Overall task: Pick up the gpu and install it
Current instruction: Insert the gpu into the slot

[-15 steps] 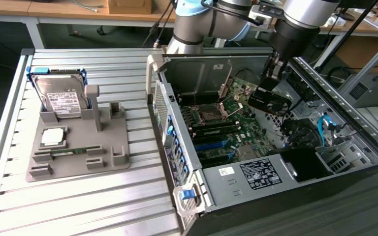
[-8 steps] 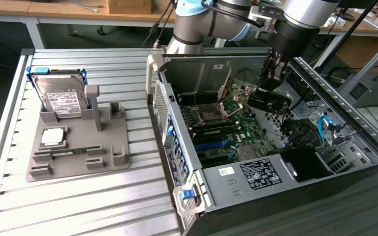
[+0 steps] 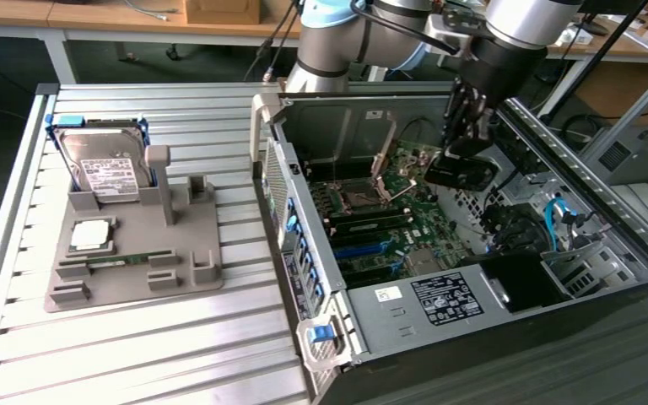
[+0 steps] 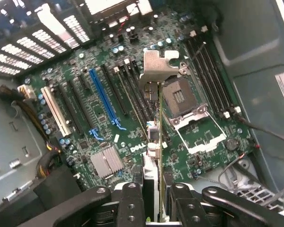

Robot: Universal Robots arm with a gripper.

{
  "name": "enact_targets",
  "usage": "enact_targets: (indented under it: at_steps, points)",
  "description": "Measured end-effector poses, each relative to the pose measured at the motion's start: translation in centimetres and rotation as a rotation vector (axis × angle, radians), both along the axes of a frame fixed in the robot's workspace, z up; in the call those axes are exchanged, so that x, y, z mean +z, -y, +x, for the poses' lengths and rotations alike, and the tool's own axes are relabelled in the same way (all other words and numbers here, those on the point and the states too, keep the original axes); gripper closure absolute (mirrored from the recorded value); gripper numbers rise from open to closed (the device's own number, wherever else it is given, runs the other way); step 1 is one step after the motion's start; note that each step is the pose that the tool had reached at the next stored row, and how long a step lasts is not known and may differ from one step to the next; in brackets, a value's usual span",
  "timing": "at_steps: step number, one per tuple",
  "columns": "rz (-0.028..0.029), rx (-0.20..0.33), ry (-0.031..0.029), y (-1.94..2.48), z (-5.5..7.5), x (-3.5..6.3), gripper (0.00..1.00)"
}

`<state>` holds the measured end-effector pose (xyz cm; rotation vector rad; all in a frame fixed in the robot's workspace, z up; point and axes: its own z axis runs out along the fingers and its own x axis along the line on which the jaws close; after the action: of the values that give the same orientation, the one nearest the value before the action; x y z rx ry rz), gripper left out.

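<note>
Gripper (image 4: 154, 201) is clamping narrowly on the thin green circuit-board gpu with silver metal bracket (image 4: 158, 71). I am holding the card edge-on above the green motherboard (image 4: 80, 142) inside the open grey metal computer case (image 3: 437, 308), probably so its connector edge is facing the long blue expansion slot (image 4: 103, 98).

Robotics lab — slatted aluminium bench (image 3: 132, 354), open PC tower (image 3: 347, 126), grey parts fixture (image 3: 132, 295), cable-strewn desks (image 3: 110, 13) behind.

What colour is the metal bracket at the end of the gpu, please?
Silver; the bracket of the gpu shows best in the wrist view.
</note>
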<state>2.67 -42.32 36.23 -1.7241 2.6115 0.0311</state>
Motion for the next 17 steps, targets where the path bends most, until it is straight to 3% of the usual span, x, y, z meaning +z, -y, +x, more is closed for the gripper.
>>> enact_targets:
  at_steps: [6, 11, 17]
  points:
    - [0.0, 0.113, 0.0, 0.0, 0.0, -0.02, 0.73]
    - [0.0, 0.248, 0.0, 0.0, 0.0, -0.03, 0.73]
    - [0.0, 0.354, 0.0, 0.0, -0.01, -0.05, 0.73]
